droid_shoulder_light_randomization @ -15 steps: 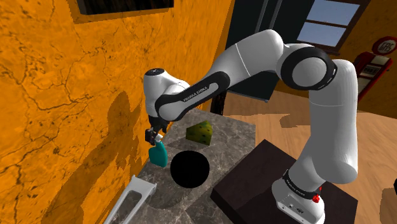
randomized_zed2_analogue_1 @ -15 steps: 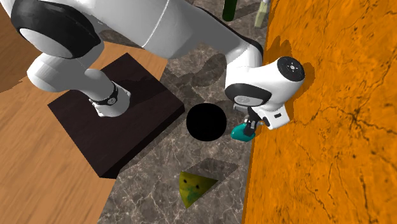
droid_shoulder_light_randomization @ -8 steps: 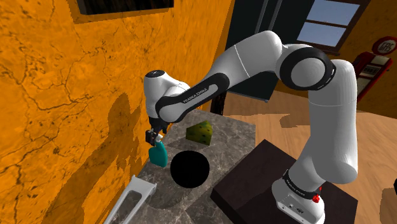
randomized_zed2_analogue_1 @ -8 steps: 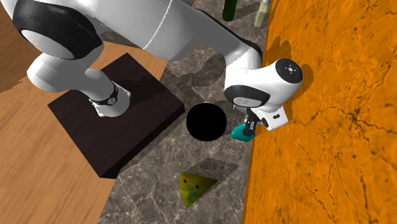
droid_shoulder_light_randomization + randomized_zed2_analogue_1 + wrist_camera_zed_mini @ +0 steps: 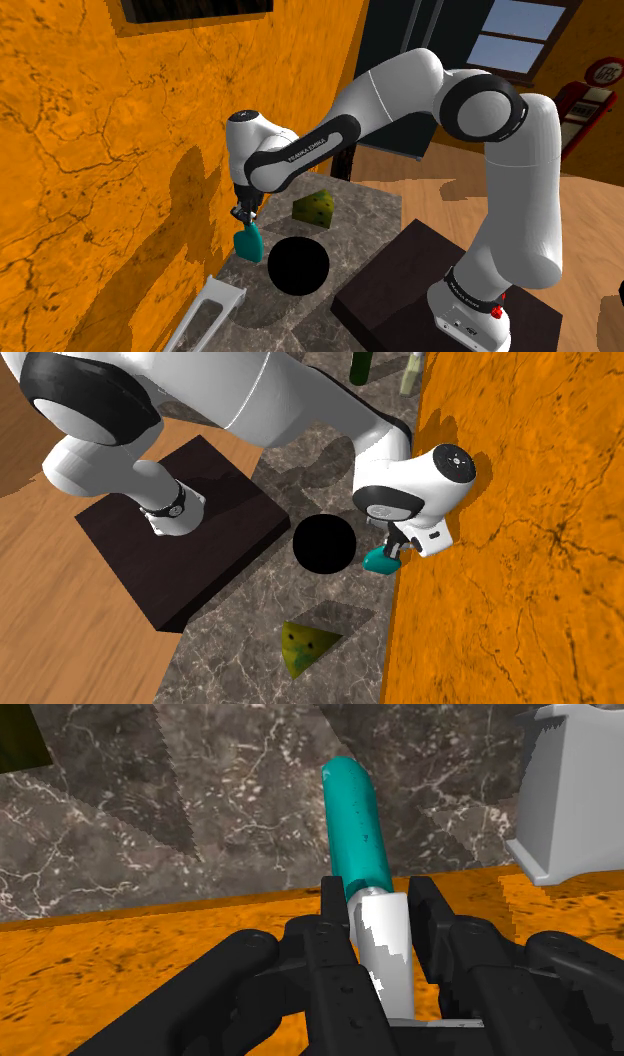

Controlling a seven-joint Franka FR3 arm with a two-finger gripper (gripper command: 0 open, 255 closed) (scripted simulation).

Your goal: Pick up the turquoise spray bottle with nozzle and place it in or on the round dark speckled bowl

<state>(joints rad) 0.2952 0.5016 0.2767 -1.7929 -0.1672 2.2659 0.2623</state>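
Grasping is in hand: the shoulder view shows the claw point(image 5: 240, 216) atop one turquoise spray bottle point(image 5: 248, 241), with one black bowl point(image 5: 297, 266) just beside it. The second exterior view adds one yellow-green wedge point(image 5: 306, 642) farther from the claw. The wrist view shows the fingers point(image 5: 335, 919) clamped on the bottle's white neck point(image 5: 385, 944); next should come a clean lift toward the bowl.

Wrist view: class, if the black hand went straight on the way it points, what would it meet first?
The turquoise spray bottle with white top, whose top sits clasped in the black two-finger hand; beyond it, probably the grey marbled countertop.
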